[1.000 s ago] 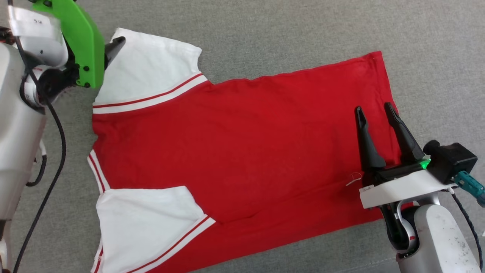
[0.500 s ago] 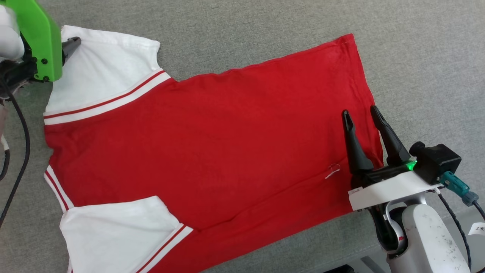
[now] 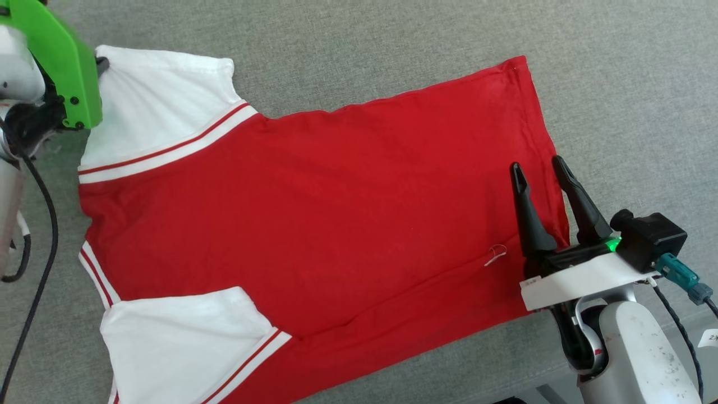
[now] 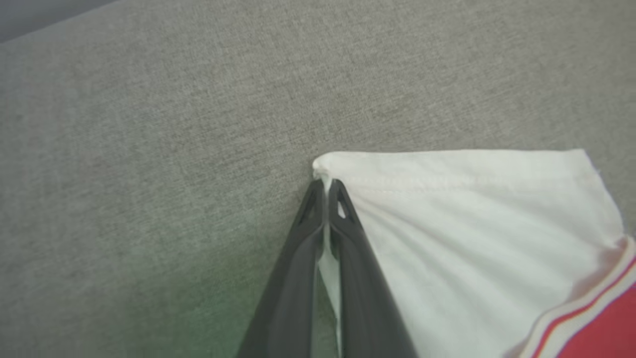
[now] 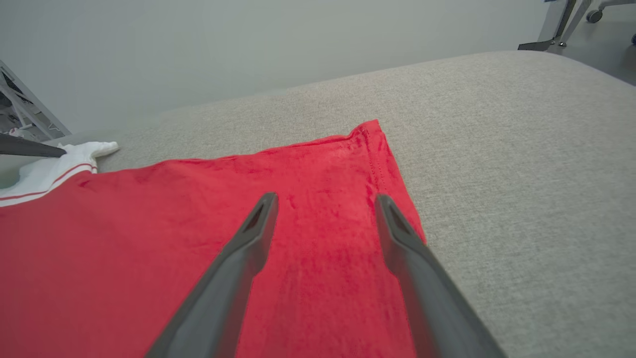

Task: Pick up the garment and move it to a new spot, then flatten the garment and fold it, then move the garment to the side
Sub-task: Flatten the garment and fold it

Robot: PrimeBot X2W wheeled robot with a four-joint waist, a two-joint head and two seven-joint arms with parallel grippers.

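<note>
Headcam: seeing garment (image 3: 314,213) laid flat on grey padded surface (image 3: 392,33), right claw (image 3: 536,164) spread wide above hem (image 3: 535,112), holding nothing. Left wrist cam: spotting left claw (image 4: 325,186) pinched tight on white sleeve corner (image 4: 447,223). Right wrist cam: just red hem between prongs. Guessing flattening done, near side folded in; rest of folding and side move to go.

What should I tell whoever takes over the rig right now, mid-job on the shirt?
Left gripper: shut on the outer corner of the far white sleeve of the red jersey-style T-shirt with white short sleeves.
Right gripper: open, holding nothing, fingers over the shirt's hem end.
Shirt: lying nearly flat on the grey woven-fabric surface, sleeves toward the robot's left, hem toward its right.
Done: laid out, flattened, near side folded in with its sleeve.
Left: finish folding it, then move it to the side.
</note>
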